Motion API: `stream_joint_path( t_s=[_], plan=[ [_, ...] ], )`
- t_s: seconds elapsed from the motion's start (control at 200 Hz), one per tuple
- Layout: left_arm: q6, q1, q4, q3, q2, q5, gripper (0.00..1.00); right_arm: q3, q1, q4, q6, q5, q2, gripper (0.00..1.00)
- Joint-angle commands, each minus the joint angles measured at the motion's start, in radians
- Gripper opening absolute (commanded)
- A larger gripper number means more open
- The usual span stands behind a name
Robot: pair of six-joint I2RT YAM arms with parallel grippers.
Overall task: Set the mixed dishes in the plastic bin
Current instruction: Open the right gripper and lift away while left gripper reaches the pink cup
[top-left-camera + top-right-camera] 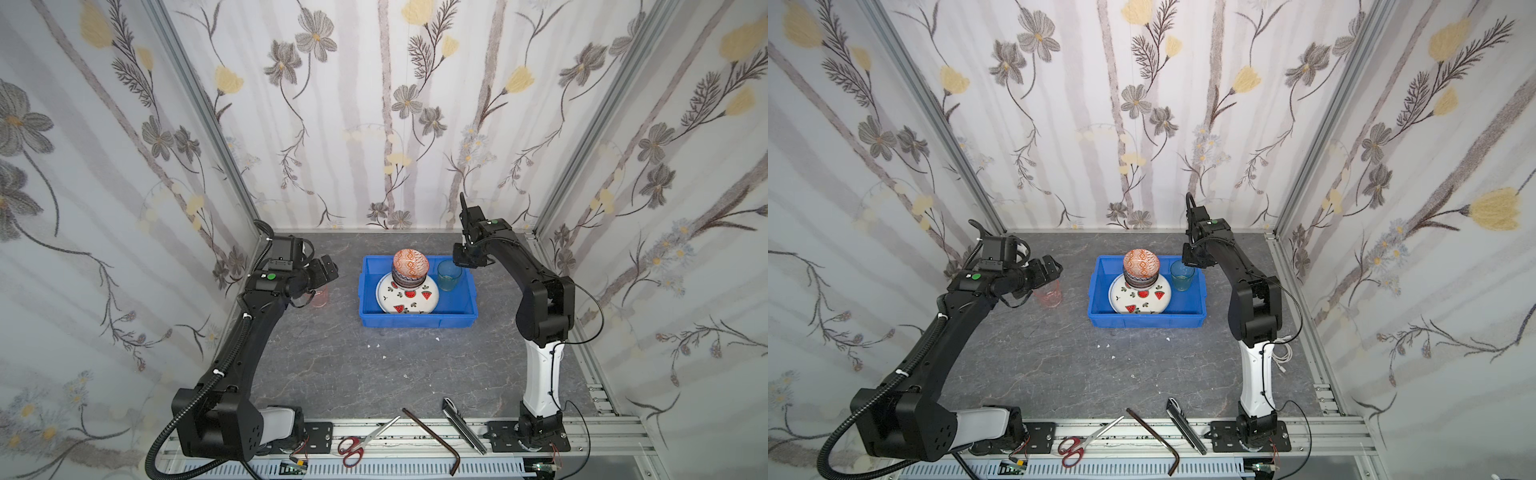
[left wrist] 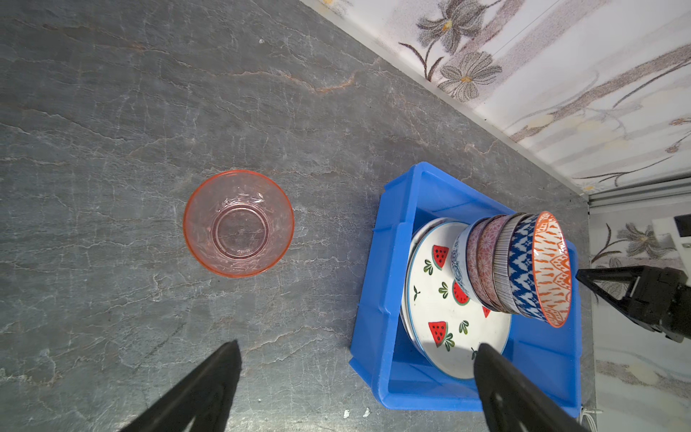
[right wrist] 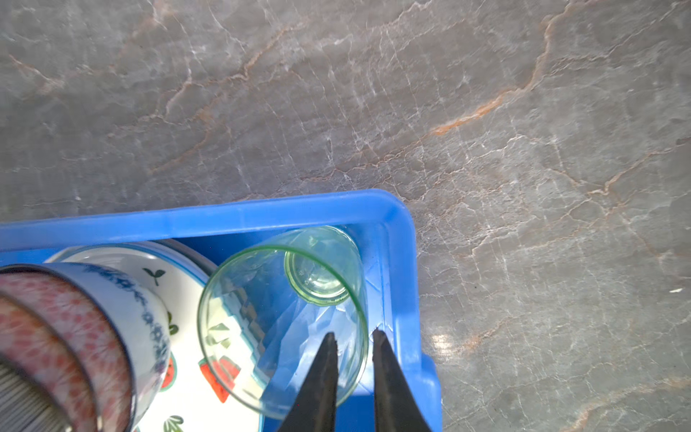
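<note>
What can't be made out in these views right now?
- Pink tumbler: both top views, mostly behind the left gripper.
- Plates under the watermelon plate: left wrist view, only rims show; patterns covered.
- Lower bowls: both top views, covered by the orange bowl.
- Right gripper astride the green tumbler wall: right wrist view, clear glass hides whether a finger touches.

The bin (image 1: 415, 320) sits toward the back of the counter (image 1: 332, 365), about midway between its left and right edges. Inside it, plates (image 1: 405, 300) lie in the left part with a stack of bowls (image 1: 410, 268) on them, and a tumbler (image 1: 449, 275) stands in the back right corner. A second tumbler (image 2: 238, 223) stands on the counter left of the bin, apart from it.
</note>
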Motion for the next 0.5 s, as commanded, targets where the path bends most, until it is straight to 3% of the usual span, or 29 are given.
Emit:
stream_joint_path(
  t_s=[0.0, 0.195, 0.34, 0.495],
  plan=[
    [-0.01, 0.01, 0.016, -0.006, -0.012, -0.006, 1.0, 0.008, 0.003, -0.001, -0.002, 0.018, -0.046, 0.25],
    [-0.024, 0.047, 0.009, -0.031, -0.031, -0.013, 1.0, -0.007, 0.004, -0.012, -0.02, 0.017, -0.139, 0.41],
    [-0.027, 0.081, -0.005, -0.05, -0.03, -0.006, 1.0, -0.079, 0.007, 0.014, -0.042, 0.008, -0.229, 0.58],
    [-0.031, 0.147, -0.026, -0.077, -0.008, 0.016, 1.0, -0.166, 0.007, 0.033, -0.055, 0.02, -0.324, 0.71]
  ],
)
